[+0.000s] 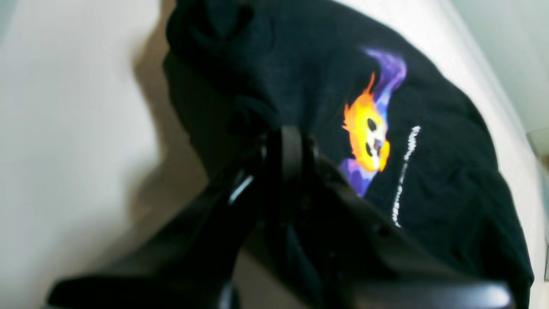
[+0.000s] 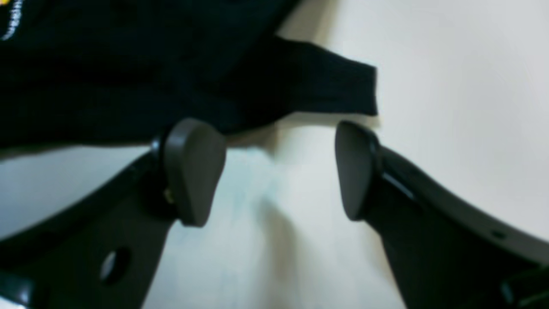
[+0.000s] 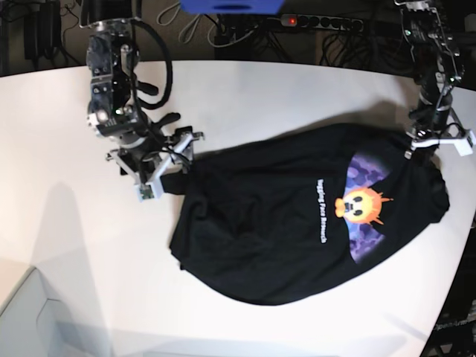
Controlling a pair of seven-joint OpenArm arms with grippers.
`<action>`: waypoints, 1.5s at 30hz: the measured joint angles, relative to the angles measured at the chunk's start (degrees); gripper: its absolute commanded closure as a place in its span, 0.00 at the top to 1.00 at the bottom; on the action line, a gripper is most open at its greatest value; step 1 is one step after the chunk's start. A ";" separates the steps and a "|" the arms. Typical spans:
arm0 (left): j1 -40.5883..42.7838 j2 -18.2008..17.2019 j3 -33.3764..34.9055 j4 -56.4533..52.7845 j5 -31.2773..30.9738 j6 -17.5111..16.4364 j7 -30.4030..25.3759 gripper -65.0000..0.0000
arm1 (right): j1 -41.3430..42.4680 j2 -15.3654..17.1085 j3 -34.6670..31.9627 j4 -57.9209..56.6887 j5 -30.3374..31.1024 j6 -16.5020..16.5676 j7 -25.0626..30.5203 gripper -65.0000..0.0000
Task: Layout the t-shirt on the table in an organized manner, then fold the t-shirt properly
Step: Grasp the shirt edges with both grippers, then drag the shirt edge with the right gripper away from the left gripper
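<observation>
While the left claw [image 1: 286, 141] pinches the t-shirt [image 3: 297, 216], the right claw [image 2: 274, 171] gapes just beside its sleeve.

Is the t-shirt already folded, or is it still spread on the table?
Spread, not folded: the t-shirt lies open but rumpled on the table, its graphic showing.

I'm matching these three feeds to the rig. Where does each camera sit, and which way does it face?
Left wrist: on the left arm, looking along its shut left tool pinching the t-shirt near its print.
Right wrist: on the right arm, facing the table past the open right tool; a shirt corner lies just beyond.
Base: overhead, looking down on both arms and the whole shirt.
Shared: the left wrist and base views both show the flame graphic.
</observation>
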 measured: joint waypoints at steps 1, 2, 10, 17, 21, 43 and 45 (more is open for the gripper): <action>-0.13 -0.15 0.00 0.00 0.00 -0.02 0.00 0.01 | 0.33 -0.04 0.09 -0.11 -0.74 -0.02 0.11 0.67; -0.13 -0.24 0.00 0.02 0.00 -0.02 -0.20 0.01 | 0.74 -0.37 0.37 -0.66 -1.25 -0.02 0.55 0.67; 0.17 -0.20 0.00 0.00 -0.02 -0.02 -0.37 0.01 | 2.32 -2.78 0.00 -4.72 -1.25 -0.02 7.10 0.67; 0.07 0.26 -2.82 0.00 -0.02 -0.02 -0.42 0.01 | 2.45 -2.73 -2.38 -5.57 -1.25 -0.02 8.00 0.67; -0.02 0.15 -2.71 0.00 -0.04 -0.04 -0.17 0.01 | 5.46 -3.08 -4.39 -10.71 -0.90 0.00 7.82 0.67; 2.08 0.20 -2.78 -0.50 -0.22 -0.20 -0.33 0.32 | 29.88 -1.03 -0.50 -23.76 -1.25 -0.04 11.37 0.00; 3.19 0.35 -2.84 -0.26 -0.26 -0.20 -0.15 0.32 | 32.06 -1.01 0.46 -24.37 -0.90 -0.13 11.30 0.00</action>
